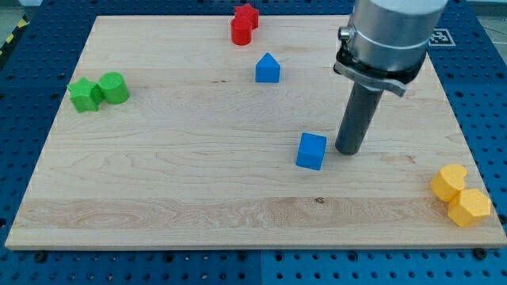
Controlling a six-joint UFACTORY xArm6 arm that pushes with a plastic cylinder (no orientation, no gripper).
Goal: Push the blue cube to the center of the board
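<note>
My tip [348, 150] sat just beside blue cube [311, 151], on its right in view, gap too fine to judge. Rod only, nothing gripped. Cube lay right of board [158, 174] ctr.

Blue cube [311, 150]; pale wooden board [158, 174]; dark, perhaps black, tip [348, 150]

My tip [348, 150] rests on the wooden surface [174, 182], just right of the blue cube [311, 151], perhaps touching it. A blue house-shaped block [268, 69] sits above, red blocks [243, 25] at top, green blocks [98, 92] left, yellow blocks [460, 195] bottom right
</note>
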